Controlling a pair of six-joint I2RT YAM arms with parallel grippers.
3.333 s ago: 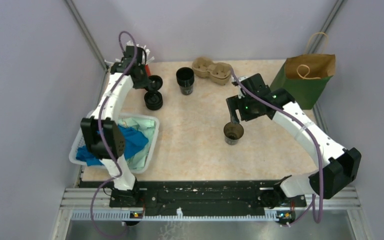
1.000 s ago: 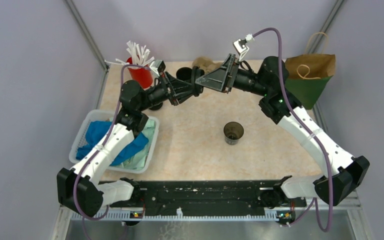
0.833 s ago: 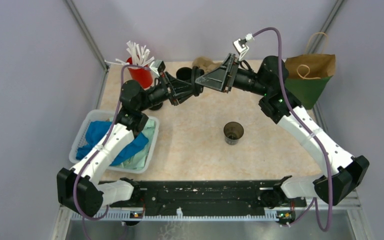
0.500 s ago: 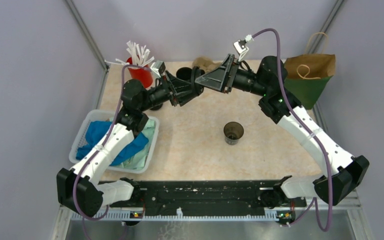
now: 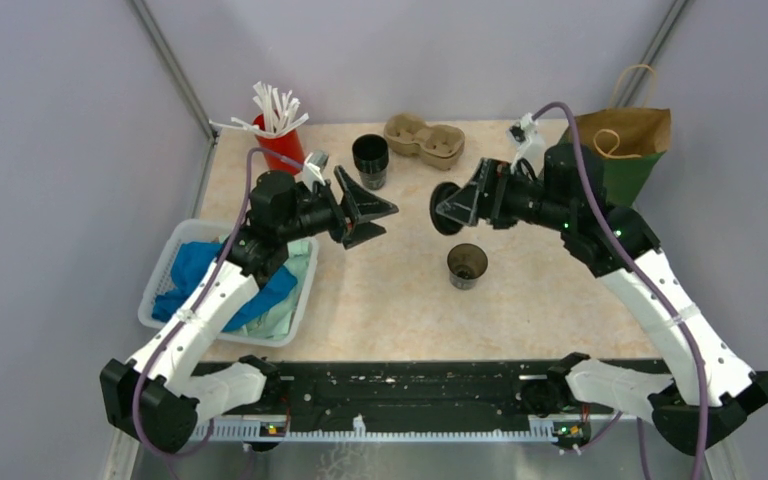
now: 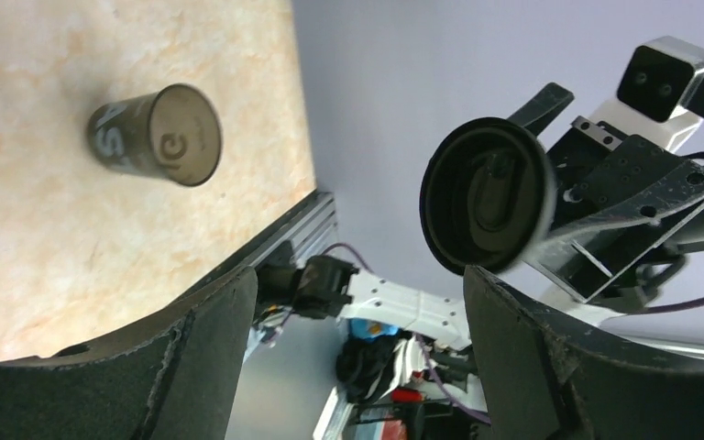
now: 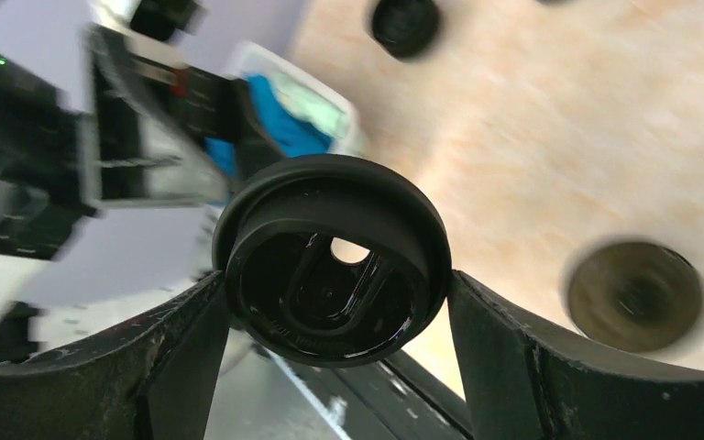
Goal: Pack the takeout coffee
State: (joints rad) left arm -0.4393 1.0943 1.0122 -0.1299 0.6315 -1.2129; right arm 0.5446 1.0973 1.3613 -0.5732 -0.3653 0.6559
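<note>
Lidding: gripping lid (image 6: 488,194) with right pincer (image 7: 332,284), left pincer (image 6: 359,280) released, empty; next, must centre over open cup (image 5: 467,266).

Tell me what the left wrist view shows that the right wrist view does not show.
Only the left wrist view shows the right gripper from outside, with the arm behind it. Only the right wrist view shows the white basket with blue cloth, and a second black round thing on the table, too blurred to name. Both views show the black lid held in the right gripper, and the open cup standing on the table without a lid.
</note>
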